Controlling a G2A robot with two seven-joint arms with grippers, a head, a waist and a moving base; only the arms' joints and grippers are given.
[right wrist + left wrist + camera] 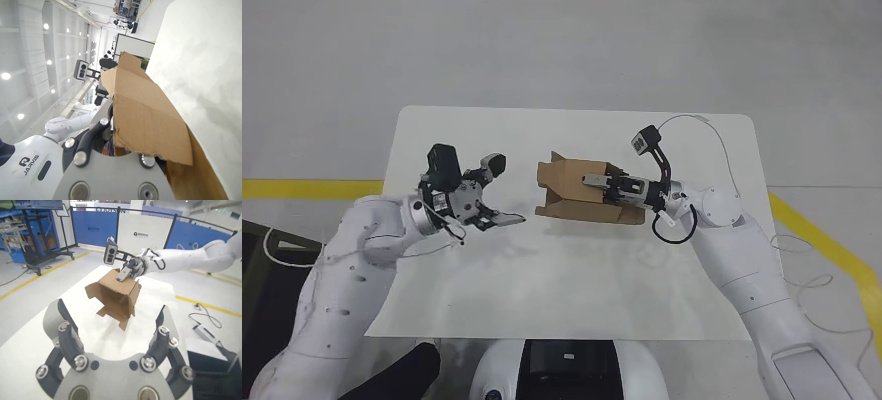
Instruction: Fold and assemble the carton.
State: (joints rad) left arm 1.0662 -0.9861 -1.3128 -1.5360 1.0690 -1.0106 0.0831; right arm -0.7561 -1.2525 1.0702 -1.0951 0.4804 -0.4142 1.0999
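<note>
Left gripper (503,190): fingers spread, holding nothing, just short of the carton (567,195). The carton is mid-counter (572,290), its open end and loose flaps facing those fingers (tilted, maybe partly lifted). Right gripper (594,181): fingers pinching its top wall. Looks like the flap-folding step. Next, left tucks the flaps while right holds.

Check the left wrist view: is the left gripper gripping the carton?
No, the left gripper is open and apart from the carton, which the right gripper holds.
</note>
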